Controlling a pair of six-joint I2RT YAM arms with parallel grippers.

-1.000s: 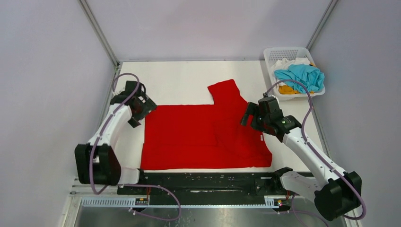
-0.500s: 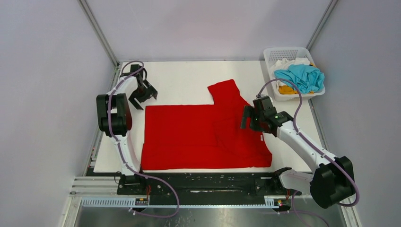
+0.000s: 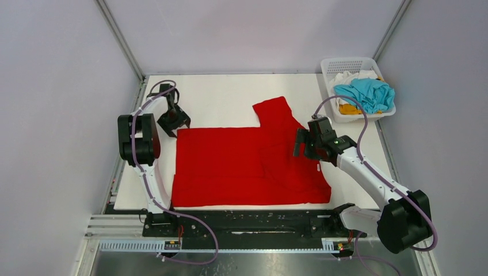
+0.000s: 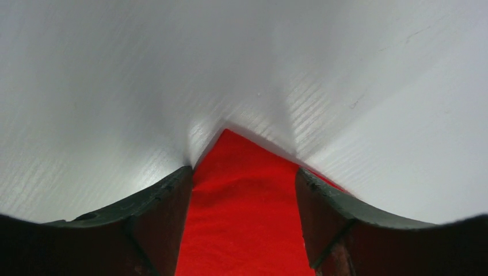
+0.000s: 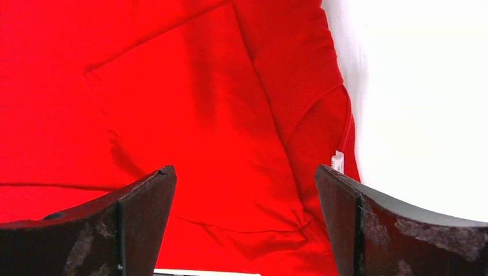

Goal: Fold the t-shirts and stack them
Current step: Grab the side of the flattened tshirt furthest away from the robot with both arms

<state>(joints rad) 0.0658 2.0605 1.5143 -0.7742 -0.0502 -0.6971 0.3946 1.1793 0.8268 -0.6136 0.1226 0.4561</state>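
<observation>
Red t-shirt (image 3: 241, 167) is spread flat on the table (image 3: 218, 95), down and left of the basket (image 3: 345, 65). Left gripper (image 4: 244, 175) has its jaws apart, straddling the shirt corner furthest from the basket. Nothing pinched yet, I'd guess it's lining up a grab for the fold. Right gripper (image 5: 244, 178) hovers wide open and empty over the basket-side end, probably to take that side.

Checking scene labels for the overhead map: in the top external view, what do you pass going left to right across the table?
left gripper → red t-shirt → white basket
</observation>
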